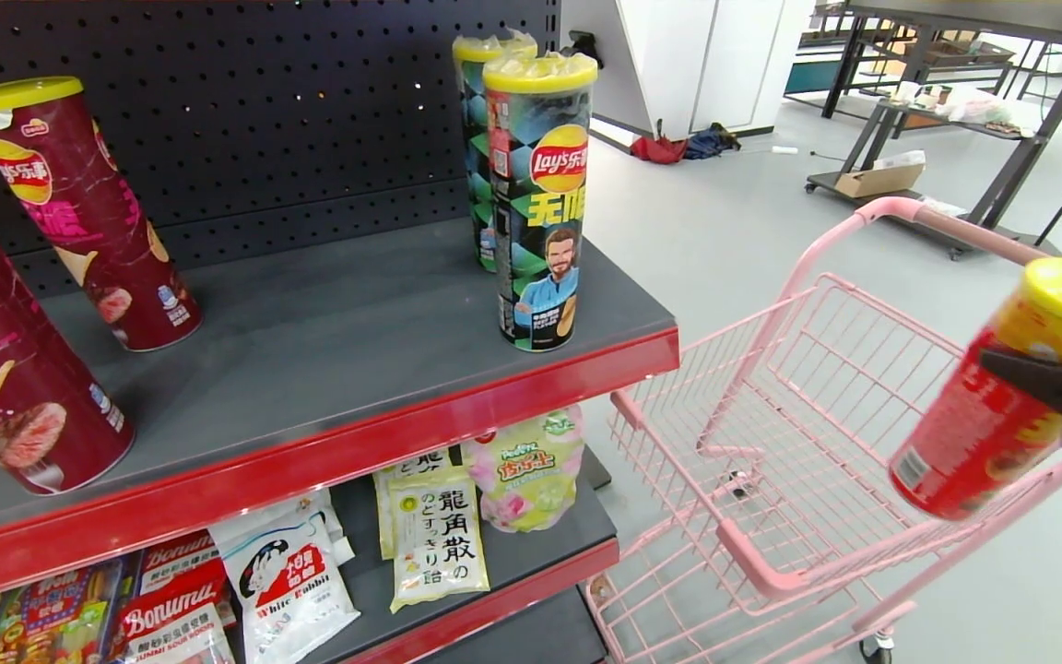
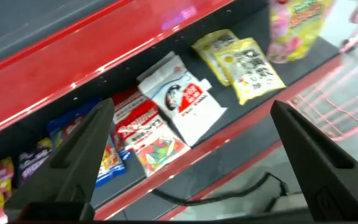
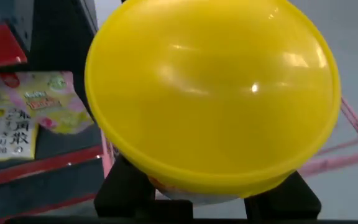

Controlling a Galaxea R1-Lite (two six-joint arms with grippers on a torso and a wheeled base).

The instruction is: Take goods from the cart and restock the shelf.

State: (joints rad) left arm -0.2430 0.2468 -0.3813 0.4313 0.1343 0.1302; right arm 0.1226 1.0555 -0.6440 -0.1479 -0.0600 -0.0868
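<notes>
A red chip can with a yellow lid [image 1: 992, 406] hangs tilted above the pink cart [image 1: 798, 406] at the right edge, with my right gripper [image 1: 1043, 380] shut on it near the top. In the right wrist view the yellow lid [image 3: 213, 93] fills the middle, with dark fingers [image 3: 126, 193] on both sides. The grey top shelf [image 1: 310, 350] with a red front edge holds two green-and-black cans [image 1: 538, 203] and two maroon cans [image 1: 79, 212]. My left gripper [image 2: 188, 162] stands open in front of the lower shelf, holding nothing.
Snack bags lie on the lower shelf: a white one [image 1: 287, 576], a yellow one [image 1: 439, 539] and a pale green one [image 1: 526, 470]. Bare shelf surface lies between the maroon and green cans. Metal tables [image 1: 955, 55] and a cardboard box [image 1: 877, 175] stand far behind the cart.
</notes>
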